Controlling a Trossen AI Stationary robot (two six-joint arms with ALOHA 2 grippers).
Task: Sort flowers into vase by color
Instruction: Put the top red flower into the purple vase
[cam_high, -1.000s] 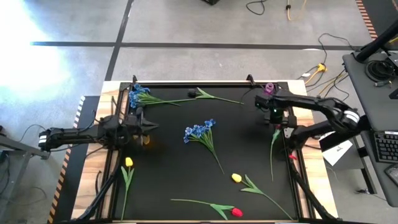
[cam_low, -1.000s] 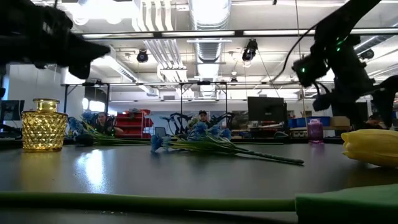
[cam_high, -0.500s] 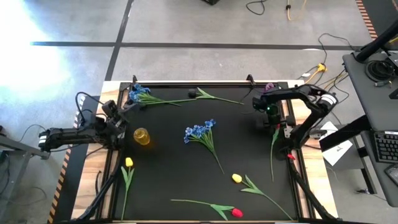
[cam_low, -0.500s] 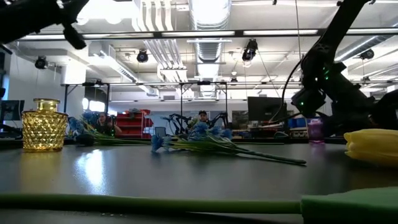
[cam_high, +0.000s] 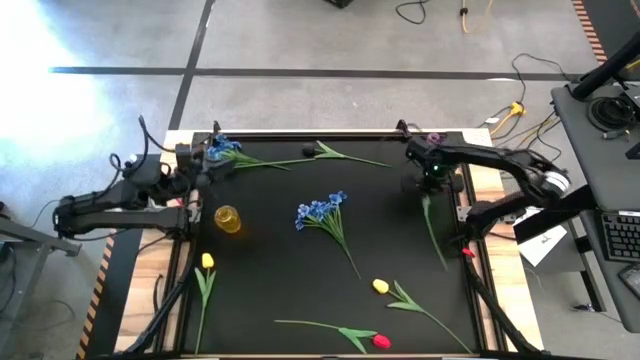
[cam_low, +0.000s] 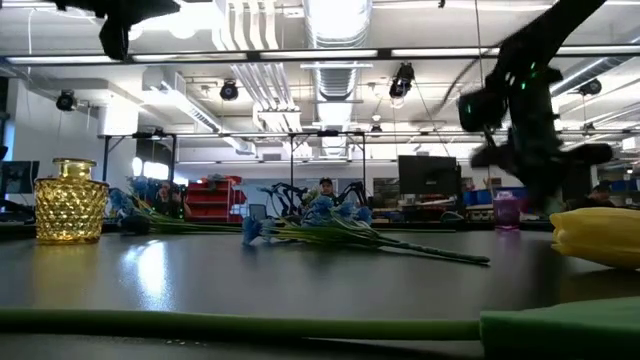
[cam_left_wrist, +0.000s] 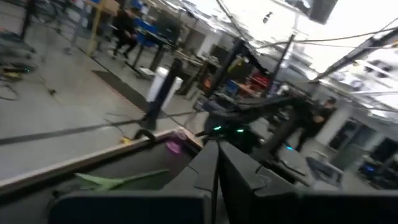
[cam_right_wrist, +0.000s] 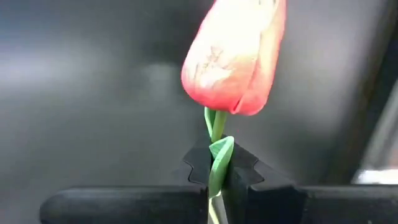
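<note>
— What's on the table, item by item?

— Right gripper (cam_high: 428, 170), far right corner: fingers clamped on the green stem of a red tulip (cam_right_wrist: 235, 59), just under the bud; its stem (cam_high: 434, 232) trails down the right side of the black mat (cam_high: 280, 270). A small purple vase (cam_high: 434, 139) stands just beside that gripper.

— And the other arm?

— Left gripper (cam_high: 200, 166), raised at the far left edge, its fingers (cam_left_wrist: 219, 180) pressed together on nothing. A yellow glass vase (cam_high: 228, 219) stands near it on the mat.

— The loose flowers?

— One blue bunch (cam_high: 222, 150) in the far left corner, a second blue bunch (cam_high: 320, 209) mid-table. One yellow tulip (cam_high: 207, 261) at the left edge, another yellow tulip (cam_high: 381, 286) toward the near right. A second red tulip (cam_high: 380, 341) at the near edge. A green leafy stem (cam_high: 340, 153) along the far side.
</note>
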